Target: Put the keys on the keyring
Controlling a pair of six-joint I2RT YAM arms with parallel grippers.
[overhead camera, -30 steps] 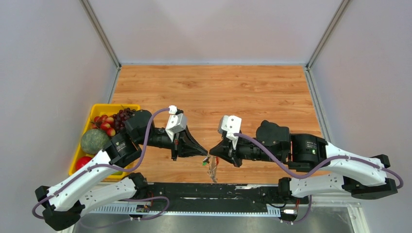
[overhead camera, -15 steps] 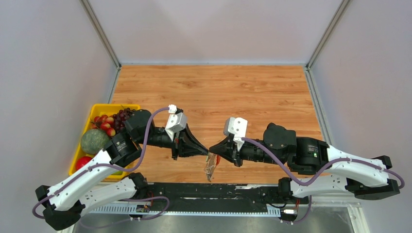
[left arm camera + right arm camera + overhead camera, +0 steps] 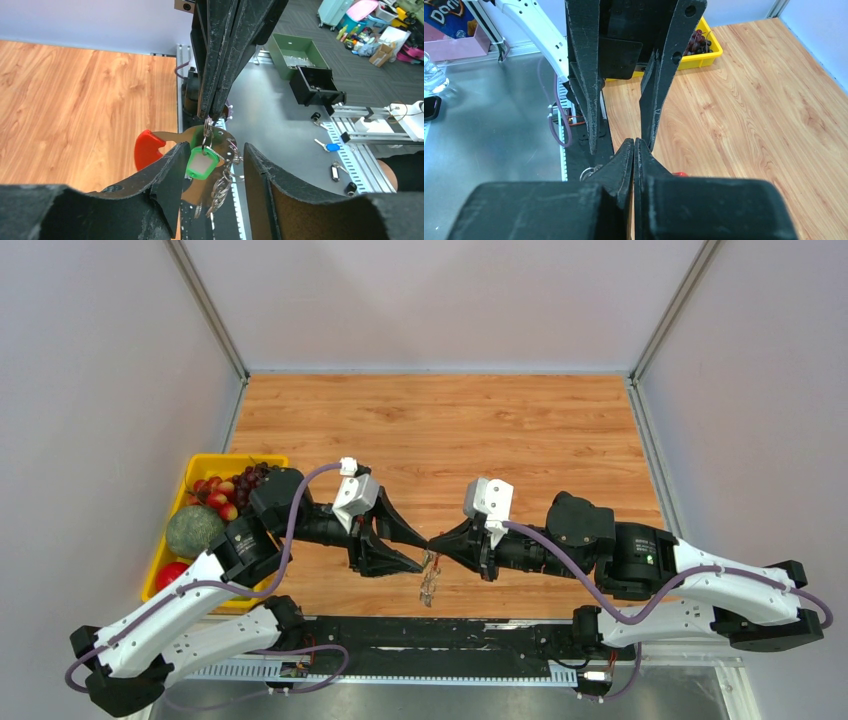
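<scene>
While the right claw [image 3: 432, 543] was pinched tight shut on the keyring [image 3: 148, 148], the whole bunch hung down from its tip, near the front edge of the counter [image 3: 450, 430]. The keyring's red loop stuck out to one side, and its silvery, jagged part hung behind. The keys [image 3: 200, 166], one tiny piece with a bright green head, dangled from a small ring right under that tip. The left claw [image 3: 421, 556] was about half open and held nothing. Its two fingers [image 3: 167, 180] stood one on each side of the green head, very close, and I could not tell if the nearer one touched it. From the right wrist, the shut claw blocked most of the bunch, so only a bit of red and one little ring peeked out. A yellow tray [image 3: 205, 461] sat at the left edge of the counter, well apart, with grapes [image 3: 252, 478] and a green melon [image 3: 193, 530] in it.
</scene>
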